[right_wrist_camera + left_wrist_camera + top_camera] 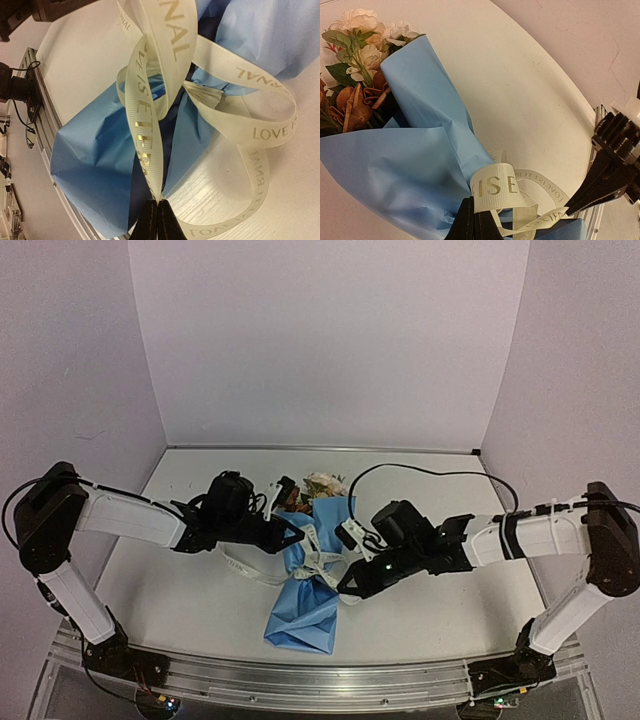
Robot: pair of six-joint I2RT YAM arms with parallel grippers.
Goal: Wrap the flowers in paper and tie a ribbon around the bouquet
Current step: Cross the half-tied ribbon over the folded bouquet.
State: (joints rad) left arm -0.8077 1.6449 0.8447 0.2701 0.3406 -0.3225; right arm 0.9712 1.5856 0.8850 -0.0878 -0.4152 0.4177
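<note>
Paper [420,165] hides the flowers' [360,55] stems; the ribbon's [141,107] knot is unclear.

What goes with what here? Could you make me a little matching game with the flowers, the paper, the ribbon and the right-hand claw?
Things:
1. flowers
2. paper
3. ribbon
4. right gripper

Descriptions:
A. light blue, folded around the bunch
B. shut, pinching a strand
C. cream with gold lettering, looped at the bundle's middle
D. cream and rust-brown, poking out of the wrap's far end

Pairs: 1-D, 2-A, 3-C, 4-B
</note>
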